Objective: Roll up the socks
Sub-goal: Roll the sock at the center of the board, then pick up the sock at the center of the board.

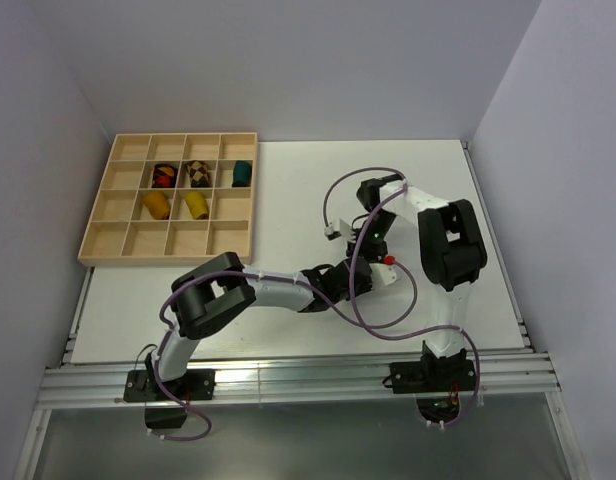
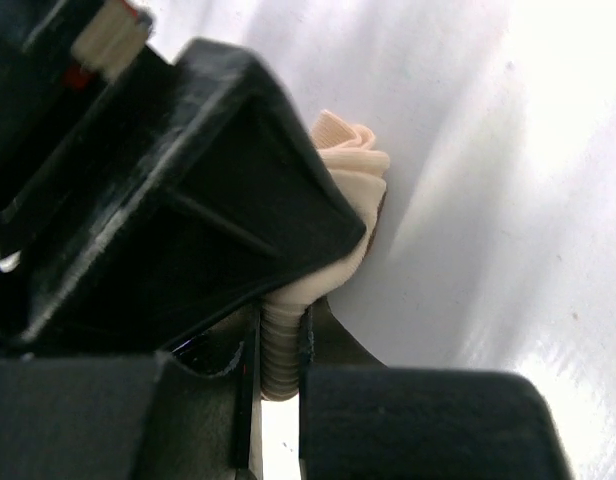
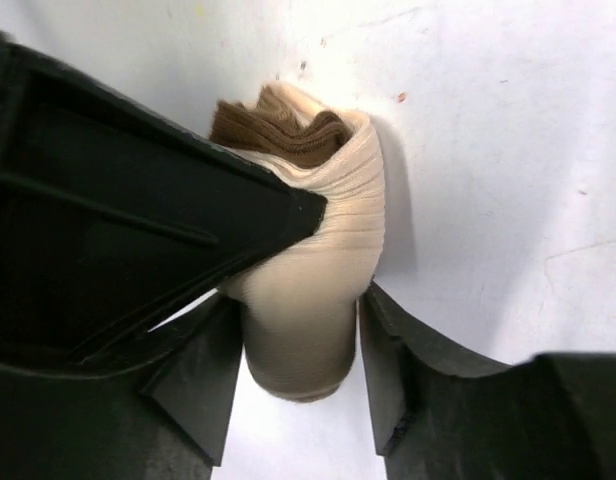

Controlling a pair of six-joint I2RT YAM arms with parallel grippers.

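Note:
A cream sock (image 3: 318,250) with a brown part (image 3: 278,125) is bunched into a roll on the white table. My right gripper (image 3: 298,350) is opening around its lower end. My left gripper (image 2: 281,345) is shut on the sock's ribbed cuff (image 2: 278,350); the roll's folded top (image 2: 350,155) shows past a black finger. In the top view both grippers meet mid-table, left (image 1: 348,277) and right (image 1: 367,260), and hide the sock. A mustard-orange bundle (image 1: 155,205) and a bright yellow bundle (image 1: 196,205) lie in the wooden tray (image 1: 106,205).
The tray stands at the back left and also holds a red-and-dark bundle (image 1: 164,175), a brown-checkered bundle (image 1: 197,173) and a teal bundle (image 1: 242,173). Purple cables (image 1: 378,320) loop near the arms. White walls close in on both sides.

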